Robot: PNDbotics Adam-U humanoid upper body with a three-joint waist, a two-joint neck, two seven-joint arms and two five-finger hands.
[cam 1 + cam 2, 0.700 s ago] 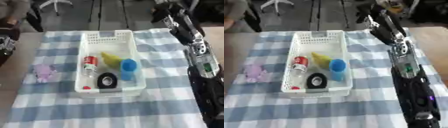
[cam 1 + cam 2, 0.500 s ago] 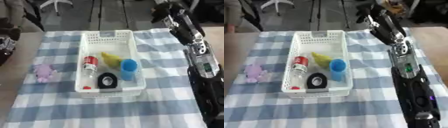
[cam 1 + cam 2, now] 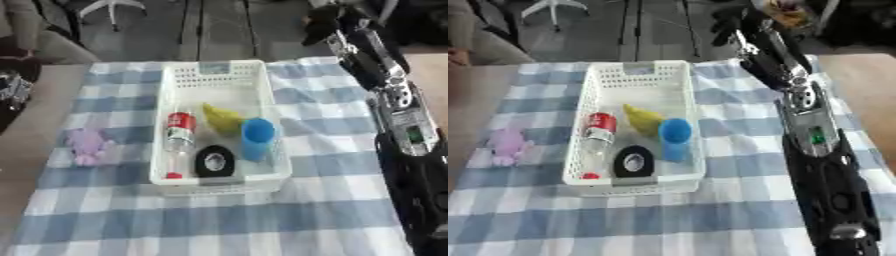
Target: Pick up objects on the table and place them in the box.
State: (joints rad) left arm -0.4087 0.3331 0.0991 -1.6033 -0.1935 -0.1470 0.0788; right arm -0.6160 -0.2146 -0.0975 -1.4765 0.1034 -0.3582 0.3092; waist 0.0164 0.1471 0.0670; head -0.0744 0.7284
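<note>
While right hand (image 3: pixel 730 24) hangs past table's far edge, finger state unreadable, go for purple toy (image 3: pixel 87 145) near left edge; lift clear over basket (image 3: pixel 219 71) wall.

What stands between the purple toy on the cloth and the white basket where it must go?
Nothing visible. The purple toy lies on bare checked cloth left of the white basket; only the basket's own left wall is to be cleared.
</note>
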